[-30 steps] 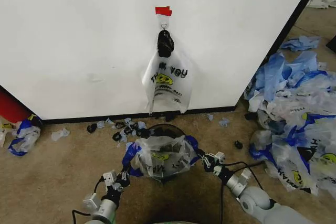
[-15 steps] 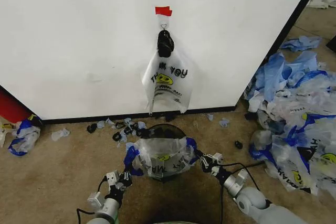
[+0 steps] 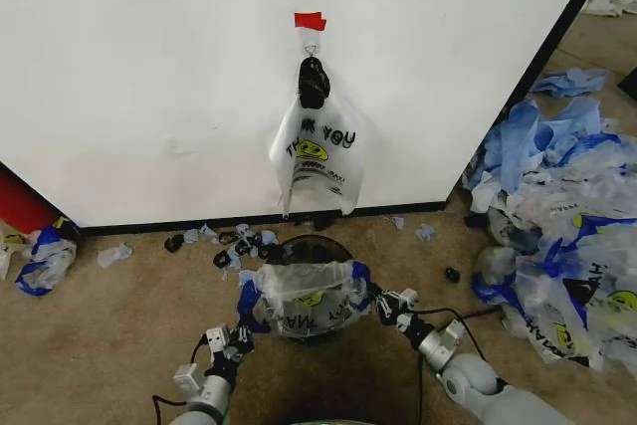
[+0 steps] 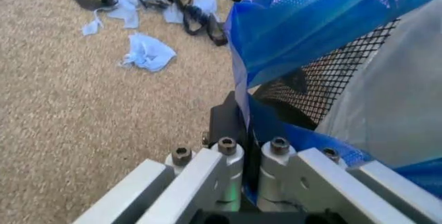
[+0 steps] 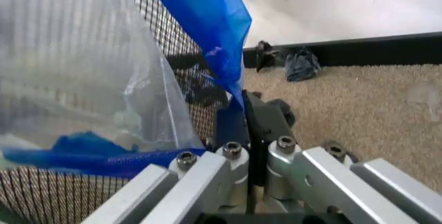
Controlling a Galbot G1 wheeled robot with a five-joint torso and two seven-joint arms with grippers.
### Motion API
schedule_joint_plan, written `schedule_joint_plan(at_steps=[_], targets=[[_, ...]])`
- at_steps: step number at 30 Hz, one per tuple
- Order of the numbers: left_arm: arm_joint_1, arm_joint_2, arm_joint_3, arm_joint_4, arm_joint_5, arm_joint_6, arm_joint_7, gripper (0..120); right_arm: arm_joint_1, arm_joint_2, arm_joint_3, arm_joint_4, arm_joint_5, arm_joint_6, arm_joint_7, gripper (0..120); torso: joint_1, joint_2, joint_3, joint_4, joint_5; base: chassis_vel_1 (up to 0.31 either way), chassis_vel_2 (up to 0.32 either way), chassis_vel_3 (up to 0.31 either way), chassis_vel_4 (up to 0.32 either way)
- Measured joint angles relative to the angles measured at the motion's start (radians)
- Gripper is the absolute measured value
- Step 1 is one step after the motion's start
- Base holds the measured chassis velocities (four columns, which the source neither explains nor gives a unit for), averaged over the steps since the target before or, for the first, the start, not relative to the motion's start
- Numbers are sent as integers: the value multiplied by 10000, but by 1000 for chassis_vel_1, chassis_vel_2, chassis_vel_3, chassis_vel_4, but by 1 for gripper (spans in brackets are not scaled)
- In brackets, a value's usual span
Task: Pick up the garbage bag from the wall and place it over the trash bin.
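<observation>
The bag [image 3: 304, 298] is off the wall [image 3: 149, 77] and stretched over the mouth of the bin [image 3: 304, 246], so the placement looks nearly complete, with release apparently outstanding. The left gripper [image 3: 239, 333] and right gripper [image 3: 388, 304] flank the bin, each clamped on a blue handle. Tan carpet [image 3: 90, 325] underneath is littered with scraps; a second bag [image 3: 317, 156] hangs on the hook, and a heap of bags [image 3: 557, 216] lies to the right.

We see thin, glossy, see-through plastic on the bag [image 3: 304, 298], handles blue | bin [image 5: 55, 203]: black wire mesh, matt | left pincer [image 4: 247, 131] and right pincer [image 5: 243, 118]: brushed metal plates, bolted | floor [image 3: 90, 335]: rough tan carpet | wall [image 3: 149, 77]: smooth matt white.
</observation>
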State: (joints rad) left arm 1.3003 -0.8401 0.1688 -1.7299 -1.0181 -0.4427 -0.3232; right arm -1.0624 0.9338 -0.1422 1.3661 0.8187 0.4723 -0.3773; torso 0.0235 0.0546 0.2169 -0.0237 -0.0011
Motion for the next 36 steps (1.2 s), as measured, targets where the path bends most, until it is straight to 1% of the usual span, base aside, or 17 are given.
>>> schedule_joint_plan(at_steps=[3,8,9,10,14,15,17,20,21,24,25,27,28,29,32,35,36], targets=[[5,-16,9,47,25,8,40,4,4,35,1,-121,-251,32,58,0,0,0,0,0,-1,0,0,0,0],[-56,-112,83,294,90,11,107,26,109,240,-2,-442,-406,133,102,0,0,0,0,2,0,0,0,0,0],[-86,-128,96,308,84,11,110,29,123,276,-3,-476,-390,156,102,0,0,0,0,1,0,0,0,0,0],[-86,-128,96,308,84,11,110,29,123,276,-3,-476,-390,156,102,0,0,0,0,1,0,0,0,0,0],[-147,-119,110,343,87,41,147,47,130,234,14,-498,-354,232,-33,1,0,0,0,1,2,0,0,0,0],[-147,-119,110,343,87,41,147,47,130,234,14,-498,-354,232,-33,1,0,0,0,1,2,0,0,0,0],[-58,-91,3,344,171,101,164,56,62,99,88,-396,-623,211,-39,11,0,0,0,0,-2,0,0,0,0],[184,14,-153,260,453,217,164,69,-91,-272,144,-36,-1020,3,169,23,0,0,0,2,-1,0,0,0,0],[184,14,-153,260,453,217,164,69,-91,-272,144,-36,-1020,3,169,23,0,0,0,2,-1,0,0,0,0],[393,125,-233,141,733,295,184,83,-162,-632,243,174,-1512,-49,287,38,0,0,0,1,2,0,0,0,0],[414,133,-243,141,774,298,183,84,-172,-696,273,199,-1615,-49,346,39,0,0,0,1,2,0,0,0,0],[533,166,-309,186,1027,292,165,94,-186,-896,381,276,-1873,0,515,50,0,0,0,0,-2,0,0,0,0],[533,166,-309,186,1027,292,165,94,-186,-896,381,276,-1873,0,515,50,0,0,0,0,-2,0,0,0,0],[578,183,-342,189,1090,285,160,97,-190,-974,427,317,-1923,29,532,53,0,0,0,1,-1,0,0,0,0],[695,221,-509,71,1209,213,132,100,-195,-1323,583,574,-1761,108,467,67,0,0,0,1,-1,0,0,0,0],[717,196,-664,-64,1304,177,65,100,-142,-1499,736,706,-1341,122,56,80,0,0,-1,0,1,0,0,0,0],[717,196,-664,-64,1304,177,65,100,-142,-1499,736,706,-1341,122,56,80,0,0,-1,0,1,0,0,0,0]])
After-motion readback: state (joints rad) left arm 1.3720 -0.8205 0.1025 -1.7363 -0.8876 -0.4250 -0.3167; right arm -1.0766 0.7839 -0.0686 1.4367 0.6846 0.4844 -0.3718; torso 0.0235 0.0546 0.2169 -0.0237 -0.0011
